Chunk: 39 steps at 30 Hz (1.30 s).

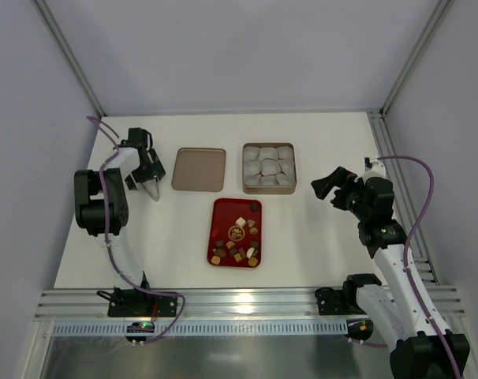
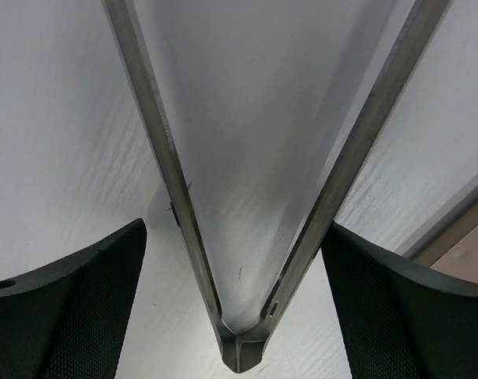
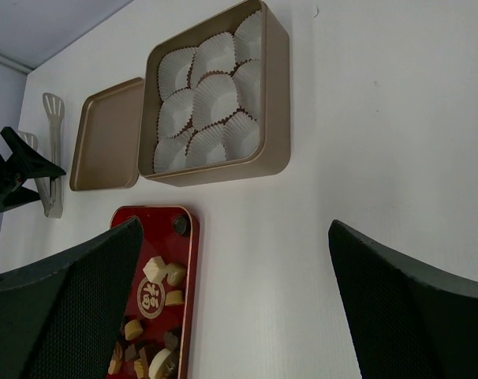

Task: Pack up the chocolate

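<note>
Chocolate pieces (image 1: 237, 239) lie on a red tray (image 1: 220, 212), gold box (image 1: 269, 189) just behind it, left gripper (image 1: 148, 183) straddling metal tongs (image 2: 237, 316) wide-jawed, right gripper (image 1: 327, 188) open and empty.

- Only readable mark: round gold emblem w/ one Chinese char, looks like 福, on floor of red tray (image 3: 154, 296), among the chocolate (image 3: 154, 269) pcs; clearest in right wrist view.
- Top view: same emblem (image 1: 236, 232) visible, char too small to read.
- Left wrist view: no text.
</note>
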Motion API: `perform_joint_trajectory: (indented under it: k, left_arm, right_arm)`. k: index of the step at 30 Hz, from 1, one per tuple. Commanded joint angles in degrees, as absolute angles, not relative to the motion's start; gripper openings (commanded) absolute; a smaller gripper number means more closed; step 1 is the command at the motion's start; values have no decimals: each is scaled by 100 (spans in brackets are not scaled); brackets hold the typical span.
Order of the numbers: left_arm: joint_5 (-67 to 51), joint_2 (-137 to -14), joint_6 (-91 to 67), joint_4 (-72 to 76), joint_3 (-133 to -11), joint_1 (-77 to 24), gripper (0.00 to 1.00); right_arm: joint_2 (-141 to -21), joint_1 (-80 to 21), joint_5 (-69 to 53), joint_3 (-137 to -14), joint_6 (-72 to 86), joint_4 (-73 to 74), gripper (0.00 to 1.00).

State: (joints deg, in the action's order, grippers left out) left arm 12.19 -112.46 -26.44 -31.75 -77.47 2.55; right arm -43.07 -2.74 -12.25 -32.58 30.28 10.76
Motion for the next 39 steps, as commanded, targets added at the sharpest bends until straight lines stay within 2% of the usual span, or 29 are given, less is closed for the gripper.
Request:
perform_joint_trajectory:
  k: [1, 8, 14, 18, 23, 39]
  left_arm:
    - [1090, -11381, -2505, -2944, -8007, 290, 87]
    - [1037, -11610, -2513, -2962, -8016, 290, 80]
    - [1143, -11707, -2540, -3032, -8024, 290, 66]
    - [1116, -11611, -2566, -3146, -8103, 290, 54]
    - [1037, -11049, -2707, -3366, -8226, 264, 43]
    - [1345, -8721, -2690, -4456, -7981, -325, 42]
  right_arm:
    - [-4315, -264, -1310, -3454, 2980, 844, 100]
    - [-4315, -264, -1327, -3463, 2962, 870, 100]
    - [-4368, -255, -1380, -3454, 2936, 826, 100]
    - [-4447, -255, -1476, -3480, 2936, 817, 100]
    - [-4438, -255, -1520, -3507, 2944, 817, 100]
    - [-4412, -255, -1547, -3560, 2909, 879, 100]
